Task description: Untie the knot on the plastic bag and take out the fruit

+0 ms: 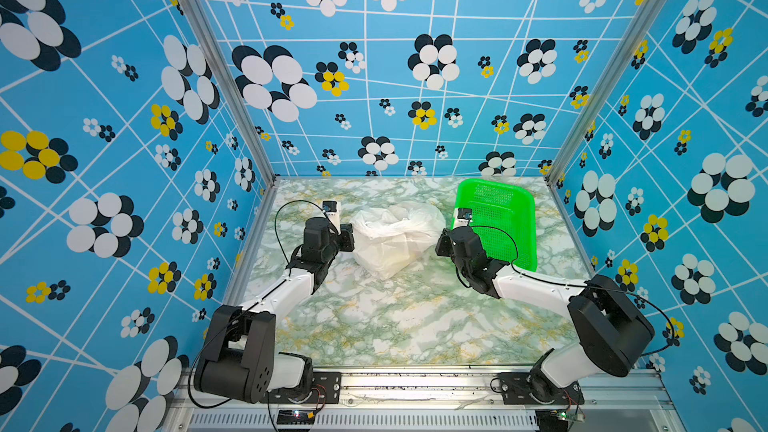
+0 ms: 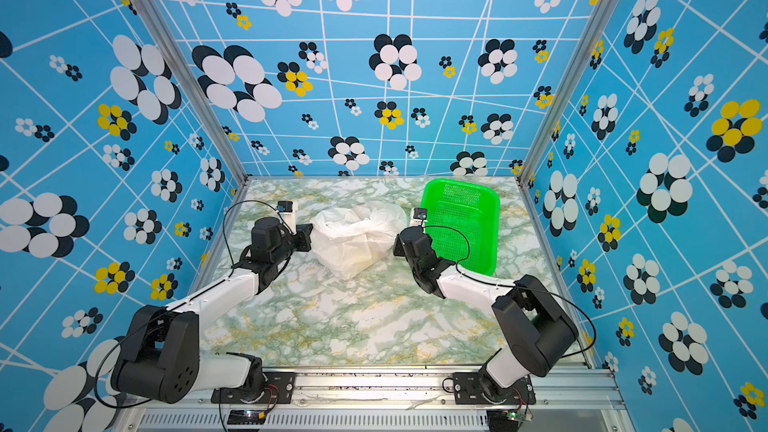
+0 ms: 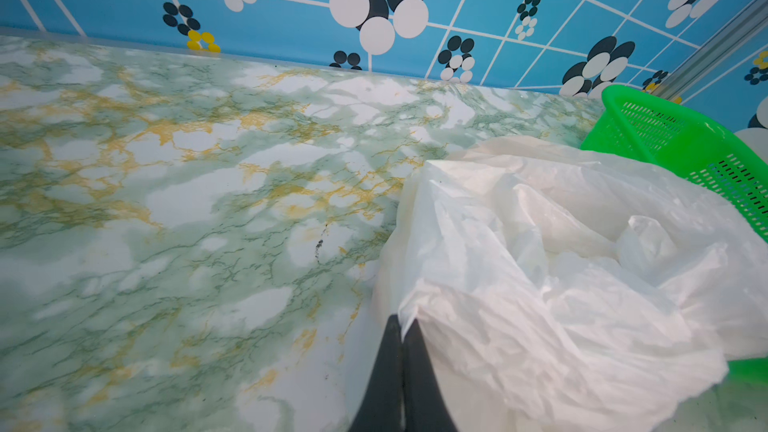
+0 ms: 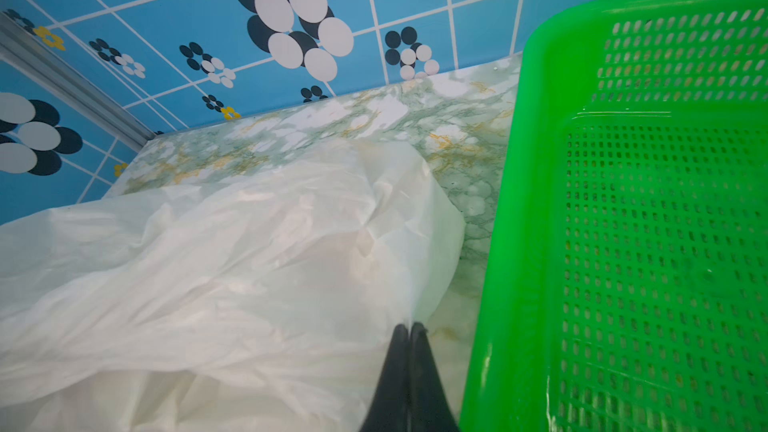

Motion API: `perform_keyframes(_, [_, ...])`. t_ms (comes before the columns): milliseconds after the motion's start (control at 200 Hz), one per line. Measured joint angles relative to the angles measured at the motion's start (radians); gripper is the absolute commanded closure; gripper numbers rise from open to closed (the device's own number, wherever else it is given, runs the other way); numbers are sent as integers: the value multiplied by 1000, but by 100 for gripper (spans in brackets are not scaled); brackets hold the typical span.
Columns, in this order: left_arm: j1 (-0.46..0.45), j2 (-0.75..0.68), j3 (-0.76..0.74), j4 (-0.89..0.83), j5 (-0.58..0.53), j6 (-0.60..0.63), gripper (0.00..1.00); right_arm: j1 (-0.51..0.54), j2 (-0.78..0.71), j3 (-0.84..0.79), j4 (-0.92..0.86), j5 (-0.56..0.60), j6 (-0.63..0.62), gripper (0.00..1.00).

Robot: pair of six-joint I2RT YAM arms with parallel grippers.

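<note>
Toward 12 o'clock on the marbled surface [image 1: 395, 326], the plastic bag [image 1: 395, 238] [image 2: 353, 238] is lying crumpled and slumped, as both top views show. At its 9 o'clock edge the left gripper [image 1: 352, 238] is meeting the film. Seen from the left wrist, this gripper [image 3: 401, 322] is pressing its jaws fully together on a fold of the white plastic. At the bag's 3 o'clock edge the right gripper [image 1: 439, 243] is doing likewise. From the right wrist, that gripper [image 4: 409, 328] is keeping its jaws closed, nipping a thin edge of the bag. A green basket [image 1: 528, 222] is sitting just beside the bag at 3 o'clock, beyond the right gripper. A faint yellowish tint is showing through the film low in the bag, possibly the fruit, though no single piece is standing out. Where the knot is lying among the folds I cannot tell.
</note>
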Motion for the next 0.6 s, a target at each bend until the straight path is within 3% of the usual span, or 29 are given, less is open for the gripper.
perform_keyframes(65, [0,-21,-8,12,0,-4,74,30,-15,2,-2,7,-33,53])
perform_keyframes(120, [-2,-42,-22,36,4,0,46,46,-19,15,-12,10,-60,38])
perform_keyframes(285, [-42,-129,-79,88,-7,29,9,50,-20,103,-68,5,-171,20])
perform_keyframes(365, [-100,-175,-111,114,-31,70,2,50,-22,155,-122,-6,-247,15])
perform_keyframes(600, [-233,-211,-152,172,-93,203,0,50,26,335,-293,-85,-435,15])
